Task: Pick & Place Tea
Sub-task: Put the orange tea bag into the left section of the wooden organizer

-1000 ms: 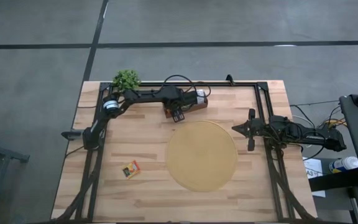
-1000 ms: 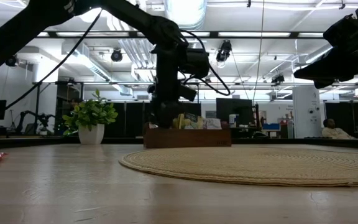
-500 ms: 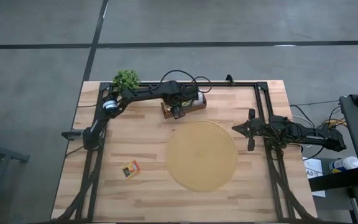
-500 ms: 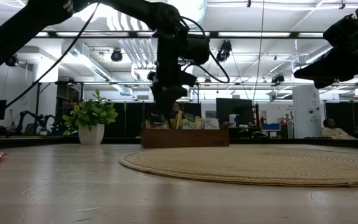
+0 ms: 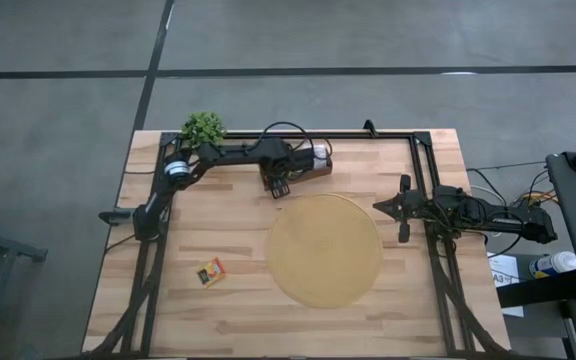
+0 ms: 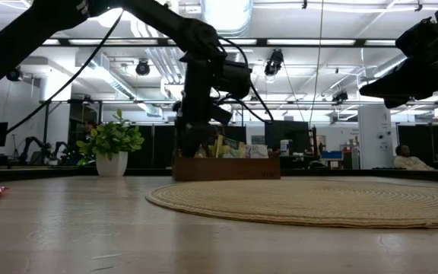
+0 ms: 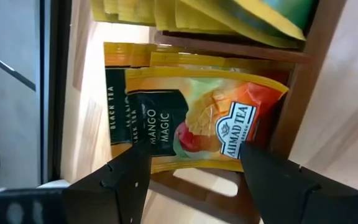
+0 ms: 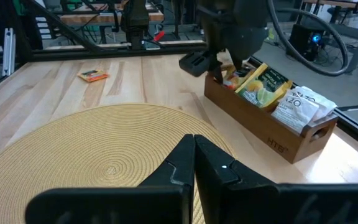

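A brown wooden tray [image 5: 308, 168] stands at the table's far side with tea sachets upright in its slots. My left gripper [image 5: 276, 187] hangs open over the tray's left end, pointing steeply down. In the left wrist view its fingers [image 7: 126, 177] stand on either side of a yellow-orange mango tea sachet [image 7: 197, 121] in the end slot, and I see no touch. One loose orange sachet [image 5: 210, 271] lies flat on the table at the near left. My right gripper [image 8: 194, 163] is shut and empty, hovering at the table's right edge.
A large round woven mat [image 5: 325, 250] lies in the table's middle, near the tray. A small potted plant [image 5: 203, 127] stands at the far left corner. A black frame [image 5: 423, 160] runs along the table's edges. Bare wood lies around the loose sachet.
My left gripper rose a little over the tray, then came back down and shifted slightly toward the table's left edge, over the tray's left end. It stayed open.
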